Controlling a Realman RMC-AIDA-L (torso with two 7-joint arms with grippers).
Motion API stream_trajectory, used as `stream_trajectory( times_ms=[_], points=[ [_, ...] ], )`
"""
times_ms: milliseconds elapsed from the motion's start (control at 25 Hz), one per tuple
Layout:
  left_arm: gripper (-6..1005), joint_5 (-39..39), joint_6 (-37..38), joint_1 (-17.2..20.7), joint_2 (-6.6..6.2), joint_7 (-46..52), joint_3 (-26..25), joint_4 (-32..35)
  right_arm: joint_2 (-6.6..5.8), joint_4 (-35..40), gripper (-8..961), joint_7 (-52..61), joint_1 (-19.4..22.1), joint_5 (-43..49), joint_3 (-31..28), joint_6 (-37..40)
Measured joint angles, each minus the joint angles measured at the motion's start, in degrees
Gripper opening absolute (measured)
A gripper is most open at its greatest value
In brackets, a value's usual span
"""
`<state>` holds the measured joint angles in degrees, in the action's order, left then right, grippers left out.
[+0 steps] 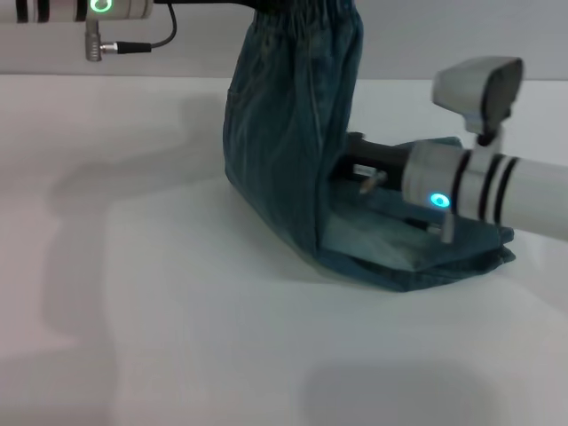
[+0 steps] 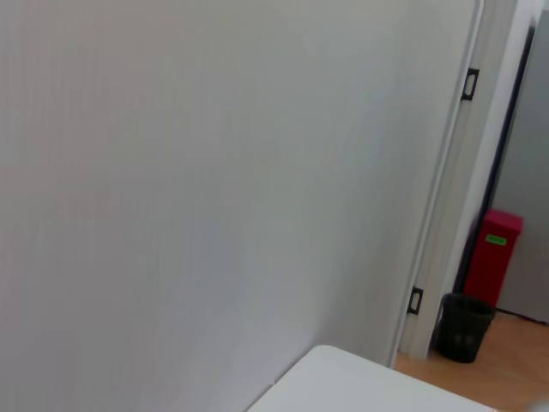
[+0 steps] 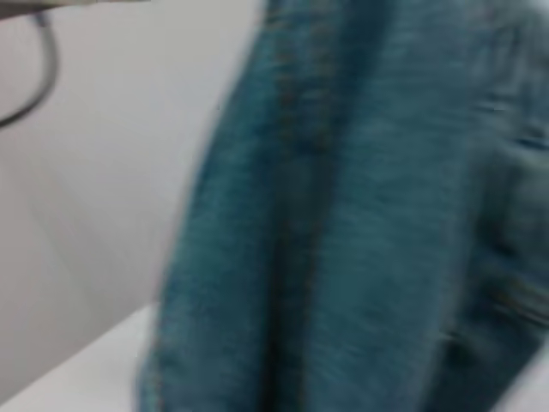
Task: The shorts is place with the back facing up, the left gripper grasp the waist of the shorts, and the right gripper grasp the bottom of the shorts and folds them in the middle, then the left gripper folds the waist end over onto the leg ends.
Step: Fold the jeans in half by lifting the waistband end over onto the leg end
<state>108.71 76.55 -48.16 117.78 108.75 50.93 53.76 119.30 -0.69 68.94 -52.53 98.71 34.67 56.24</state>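
At the top edge of the head view, centre-left, the left gripper pinches the waist of the shorts, which hang from it in a tall column down to the white table. Centre-right, the right gripper reaches in beside the hanging denim; its grip cannot be made out. Beneath it the leg ends lie flat. No writing is legible.

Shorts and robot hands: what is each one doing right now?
shorts: folded lengthwise, waist lifted high, leg ends flat on the table.
left gripper: up top at the waist, fingers hidden.
right gripper: low, behind the hanging denim, fingers hidden.
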Motion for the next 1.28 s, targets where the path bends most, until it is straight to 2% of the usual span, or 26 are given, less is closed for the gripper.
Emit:
stream_trajectory(
  times_ms=[400,880,1080,1280],
  points=[
    [50,-1.5,-1.3,0.8,0.48,-0.1,5.8,-0.8,-0.19,10.6,400,4.4,11.6,-1.9,-0.5,-2.7],
    [88,-9.7,-8.8,1.8,0.77,-1.4,20.1,-2.0,-0.76,21.3,399,3.9,22.8,-21.4,-0.9,-6.5],
    [104,-14.5,-14.5,2.0,0.79,-2.3,27.7,-2.3,-0.90,22.4,399,3.9,24.9,-24.1,-1.5,-6.9],
    [120,-18.3,-17.7,2.0,0.81,-3.2,32.4,-2.3,-0.91,22.1,400,3.8,25.1,-24.0,-1.7,-7.6]
  ],
)
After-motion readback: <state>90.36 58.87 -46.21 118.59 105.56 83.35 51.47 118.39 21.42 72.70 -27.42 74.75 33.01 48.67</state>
